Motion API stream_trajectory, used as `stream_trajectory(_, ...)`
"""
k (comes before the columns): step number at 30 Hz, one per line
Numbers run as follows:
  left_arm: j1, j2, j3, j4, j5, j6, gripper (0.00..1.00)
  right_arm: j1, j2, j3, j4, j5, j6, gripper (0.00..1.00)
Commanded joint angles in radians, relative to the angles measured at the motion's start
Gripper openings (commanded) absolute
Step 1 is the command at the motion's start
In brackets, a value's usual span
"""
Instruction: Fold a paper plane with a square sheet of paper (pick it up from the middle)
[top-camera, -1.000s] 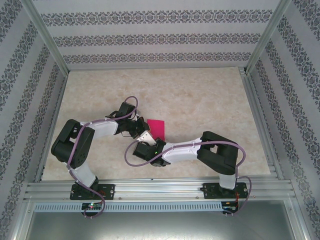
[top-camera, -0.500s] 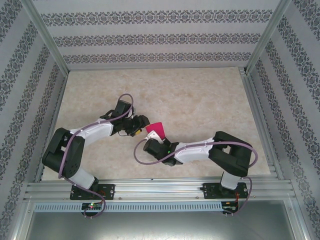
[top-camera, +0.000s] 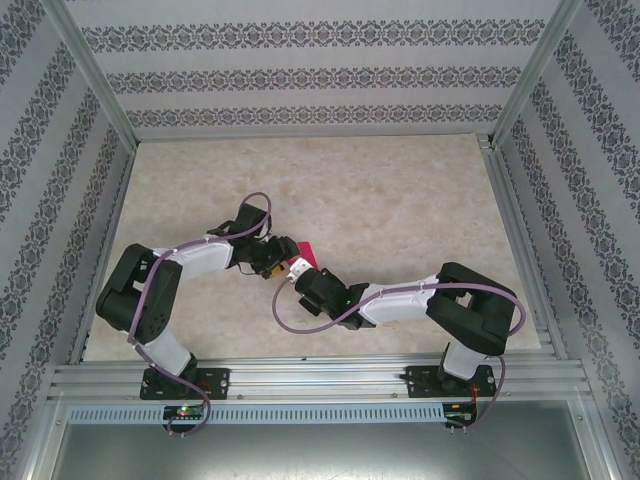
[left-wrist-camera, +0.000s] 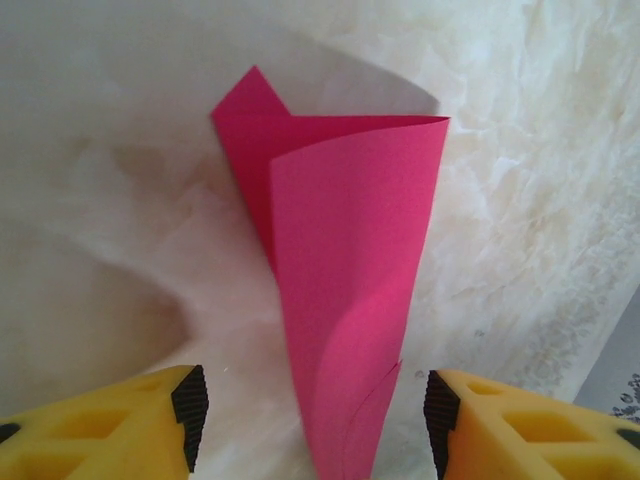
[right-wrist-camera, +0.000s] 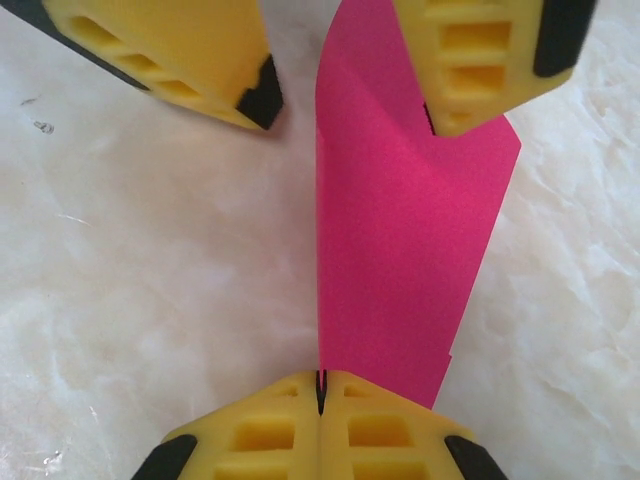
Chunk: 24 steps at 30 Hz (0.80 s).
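Arms converge near the middle of the table (top-camera: 400, 190) in the overhead view. The left gripper (top-camera: 272, 258) and right gripper (top-camera: 298, 270) sit almost nose to nose, with the square sheet of paper (top-camera: 304, 248) a small pink sliver between them.

From the left wrist, the sheet (left-wrist-camera: 340, 270) stands off the table, curled into a loose wedge with one corner poking out at the top. No sharp crease shows. The left gripper (left-wrist-camera: 312, 405) has its jaws apart on either side of the sheet's lower part, with clear gaps on both sides.

From the right wrist, the right gripper (right-wrist-camera: 320, 385) has its fingers pressed together on the sheet's near edge, so it alone carries the paper. The left gripper's spread fingers frame the far end; whether one brushes the sheet cannot be told.

This looks like a mid-fold regrip. The next move likely calls for the left jaws to close on the curled layers with their edges aligned, while the right pinch holds firm.
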Motion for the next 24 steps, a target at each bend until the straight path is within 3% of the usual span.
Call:
stream_trajectory(1, 0.015, 0.037, 0.043, -0.016, 0.031, -0.012, 0.43, 0.005, 0.017, -0.008, 0.015, 0.013, -0.018, 0.00)
stream_trajectory(11, 0.016, 0.061, 0.084, -0.099, 0.009, 0.016, 0.01, 0.011, 0.034, 0.008, -0.031, 0.039, -0.007, 0.09)
stream_trajectory(19, 0.017, 0.060, 0.099, -0.129, 0.003, 0.030, 0.00, 0.015, 0.039, 0.008, -0.058, 0.113, -0.018, 0.16)
stream_trajectory(24, 0.017, 0.066, 0.100, -0.128, 0.012, 0.030, 0.00, 0.015, 0.039, 0.012, -0.045, 0.111, -0.021, 0.12)
